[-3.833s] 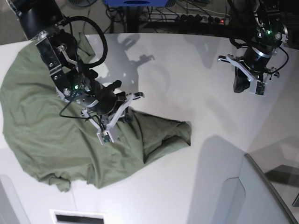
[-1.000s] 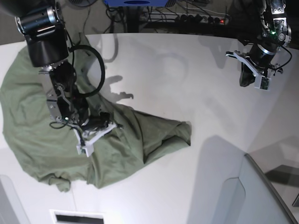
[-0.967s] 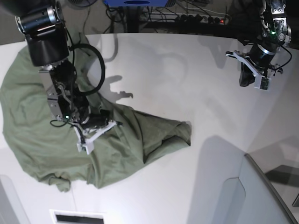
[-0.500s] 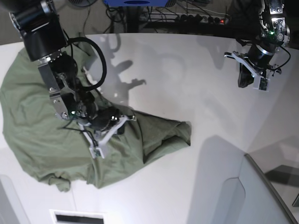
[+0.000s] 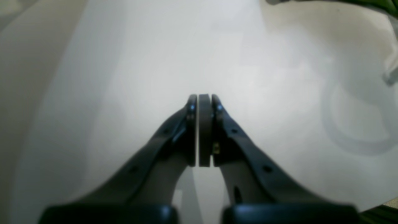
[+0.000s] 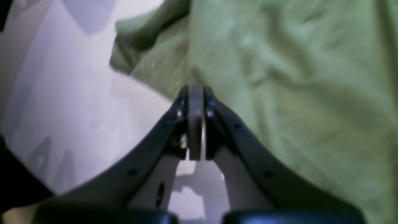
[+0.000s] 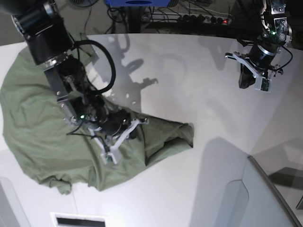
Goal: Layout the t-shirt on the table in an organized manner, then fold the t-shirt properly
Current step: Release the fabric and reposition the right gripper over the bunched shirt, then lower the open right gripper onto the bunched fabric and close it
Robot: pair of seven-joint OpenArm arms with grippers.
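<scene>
My right arm (image 7: 66,80) reaches down from the upper left of the base view, wrist bent low over the shirt (image 7: 42,137), a black cable looping beside it. The right gripper (image 6: 196,93) has its jaws pressed together; in the wrist view nothing sits between the pads, and the tips hang over the cloth near a rumpled edge. I cannot tell whether they touch the fabric.

My left arm (image 7: 270,28) comes in from the upper right, well apart from the shirt. The left gripper (image 5: 204,101) is likewise closed on nothing, pointing down over bare table (image 7: 189,85).

The shirt lies crumpled on the left part of the table, spread wide at the far left and bunched into a folded lobe toward the middle. A grey panel (image 7: 265,198) stands at the lower right corner, and cables and a power strip (image 7: 208,20) run behind the far edge.

The right arm hides part of the shirt, and I cannot make out collar or sleeves. Both wrist views are blurred.
</scene>
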